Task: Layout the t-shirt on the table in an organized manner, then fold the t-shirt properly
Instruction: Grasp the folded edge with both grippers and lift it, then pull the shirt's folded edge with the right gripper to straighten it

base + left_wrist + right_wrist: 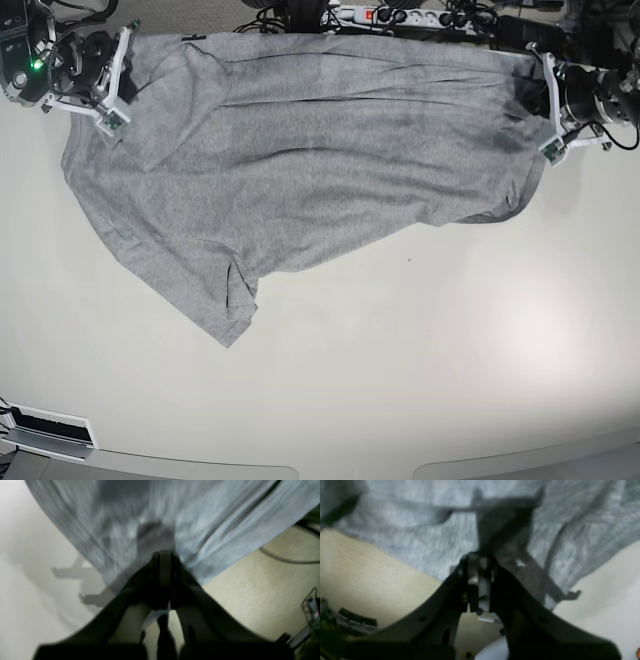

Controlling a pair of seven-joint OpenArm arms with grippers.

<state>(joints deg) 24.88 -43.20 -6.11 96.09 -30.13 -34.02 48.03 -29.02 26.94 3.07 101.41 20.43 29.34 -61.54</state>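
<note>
Heather-grey cotton, the t-shirt (300, 170) lies stretched along the far edge of the desk (420, 360), plain side up, one sleeve trailing toward the middle. The left gripper (163, 555) is clenched on one end; the right gripper (480, 562) pinches the other. The layout step seems under way; next, the cloth likely needs lowering flat.

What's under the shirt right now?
Only the table shows around the shirt, which lies spread on it, plain grey side up. Anything beneath the cloth is covered; no bulge suggests an object.
</note>
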